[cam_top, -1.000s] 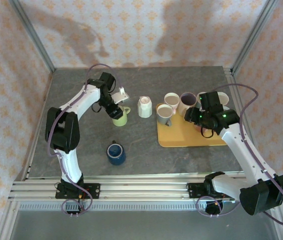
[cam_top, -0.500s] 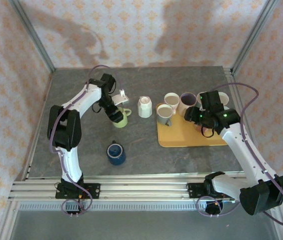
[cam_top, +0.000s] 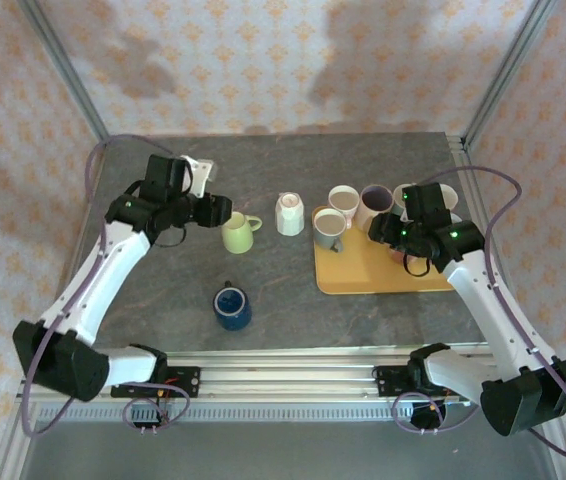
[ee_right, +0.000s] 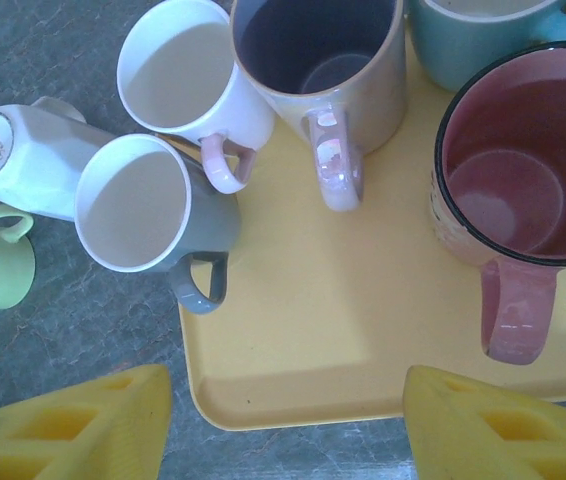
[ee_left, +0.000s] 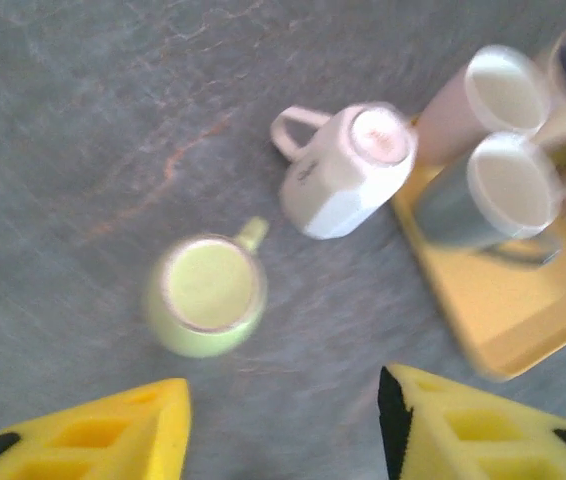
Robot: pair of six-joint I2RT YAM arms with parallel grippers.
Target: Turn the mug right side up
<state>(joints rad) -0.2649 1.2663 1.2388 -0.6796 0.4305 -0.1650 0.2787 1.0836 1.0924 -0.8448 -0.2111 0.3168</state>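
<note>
— Standing where, the green mug [ee_left: 205,292]?
— On the surface [cam_top: 163,290], beside the white mug [ee_left: 343,170] (base up), ahead of the left gripper [ee_left: 283,385], jaws parted, empty. The right gripper [ee_right: 288,380], likewise parted, hangs over the tray [ee_right: 293,330].

The setting is a robotics lab test cell dressed to look like a room in a home. The floral wallpaper [cam_top: 263,60] sits on flat panels held in a bare aluminium frame [cam_top: 68,75], and the grey stone-look tabletop [cam_top: 163,290] ends at slotted aluminium rails [cam_top: 293,378] along its near edge. Bolted to those rails are a white left arm [cam_top: 103,270] and a white right arm [cam_top: 488,300], each trailing a loose purple cable [cam_top: 508,183] — research hardware rather than kitchen fittings. The household touches read as props — ceramic mugs [cam_top: 343,198] and a yellow tray [cam_top: 363,275] set out on the tabletop.
</note>
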